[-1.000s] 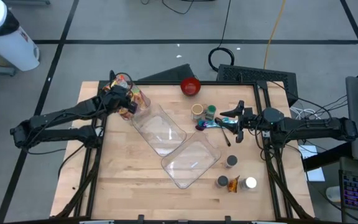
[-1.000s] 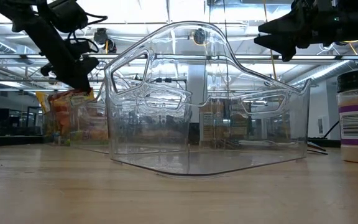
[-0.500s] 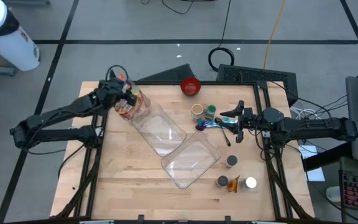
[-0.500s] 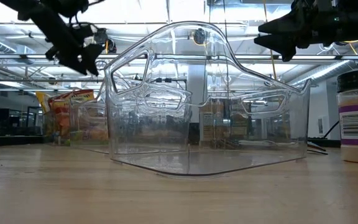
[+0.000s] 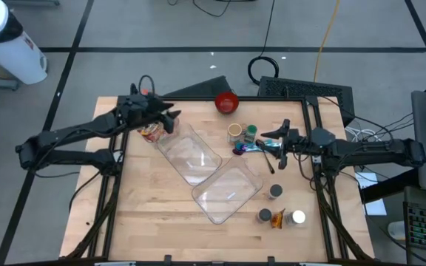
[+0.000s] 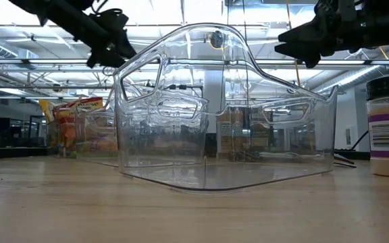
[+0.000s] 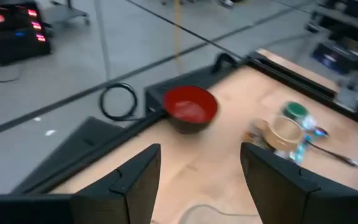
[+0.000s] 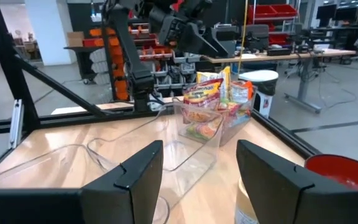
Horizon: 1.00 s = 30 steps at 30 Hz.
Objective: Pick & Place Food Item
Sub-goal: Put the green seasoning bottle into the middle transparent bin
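High view: you look straight down on the whole table (image 5: 161,222) from well above.
Low view: you sit at table-top height, close against the clear bin (image 6: 225,115), facing the room behind.
Left wrist view: you face the red bowl (image 7: 190,107) near the table's far edge.
Right wrist view: you look across the table at the snack packets (image 8: 216,102).
Shared: high and left wrist both show the bowl.

Two clear bins (image 5: 188,151) (image 5: 228,191) lie end to end in the middle of the table (image 5: 154,222). Food packets (image 5: 151,131) stand in another bin just beyond the far-left end of the upper bin, under the left gripper (image 5: 170,116). A bowl (image 5: 226,102) sits behind the bins at the table's far edge. Jars (image 5: 234,132) lie right of the upper bin, with the right gripper (image 5: 279,145) just right of them. Shakers (image 5: 275,191) stand right of the lower bin.
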Each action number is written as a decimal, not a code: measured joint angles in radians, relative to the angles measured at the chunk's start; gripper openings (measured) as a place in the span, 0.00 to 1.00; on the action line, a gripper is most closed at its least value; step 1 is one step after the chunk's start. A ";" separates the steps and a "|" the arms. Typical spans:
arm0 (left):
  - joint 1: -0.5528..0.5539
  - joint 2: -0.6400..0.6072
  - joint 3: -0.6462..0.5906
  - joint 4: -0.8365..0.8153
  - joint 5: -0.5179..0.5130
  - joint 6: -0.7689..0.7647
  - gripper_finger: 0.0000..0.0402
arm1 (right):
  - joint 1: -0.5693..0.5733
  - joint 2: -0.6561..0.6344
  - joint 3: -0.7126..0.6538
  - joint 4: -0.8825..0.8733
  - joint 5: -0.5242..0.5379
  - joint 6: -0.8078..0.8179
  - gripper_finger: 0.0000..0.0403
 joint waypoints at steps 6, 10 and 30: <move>-0.040 0.113 0.000 0.074 -0.002 0.056 0.57 | 0.000 0.023 0.000 0.001 -0.004 -0.022 0.49; -0.049 0.163 -0.001 0.106 -0.006 0.074 0.57 | 0.000 0.027 0.000 0.001 -0.001 -0.048 0.49; -0.059 0.190 -0.001 0.133 -0.005 0.073 0.57 | -0.218 0.345 0.000 0.006 0.038 0.030 0.76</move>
